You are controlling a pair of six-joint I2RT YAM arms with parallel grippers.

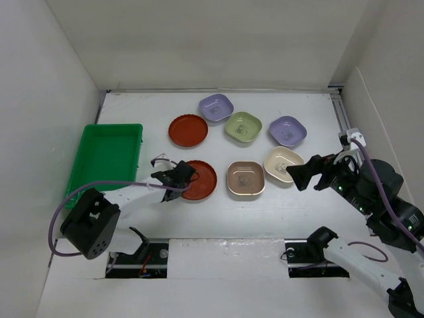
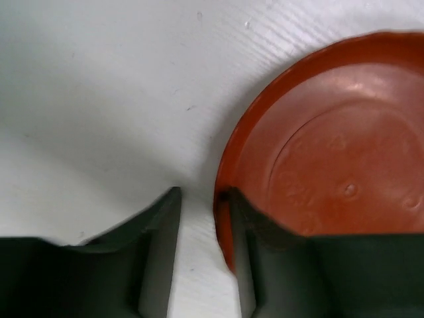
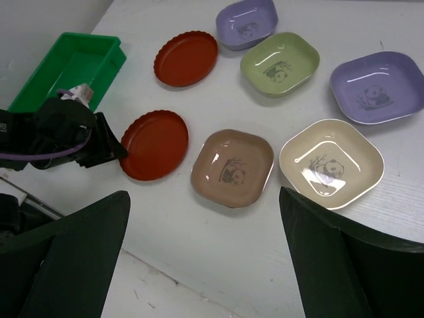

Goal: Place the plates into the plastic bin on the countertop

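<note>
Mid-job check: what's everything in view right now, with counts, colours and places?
bin: 1, green, left, empty
round plates: 2, red-brown, right of bin, one behind the other
olive dish: 1, olive-green, far middle
lilac dishes: 2, lilac, far side, flanking olive dish
cream dish: 1, cream, near right
pink dish: 1, brownish-pink, near middle
countertop: 1, white
left gripper: 1, dark, closing on near plate's rim
right gripper: 1, dark, open, right of cream dish

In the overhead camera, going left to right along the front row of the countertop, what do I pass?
green plastic bin → red-brown plate → brownish-pink dish → cream dish
</note>
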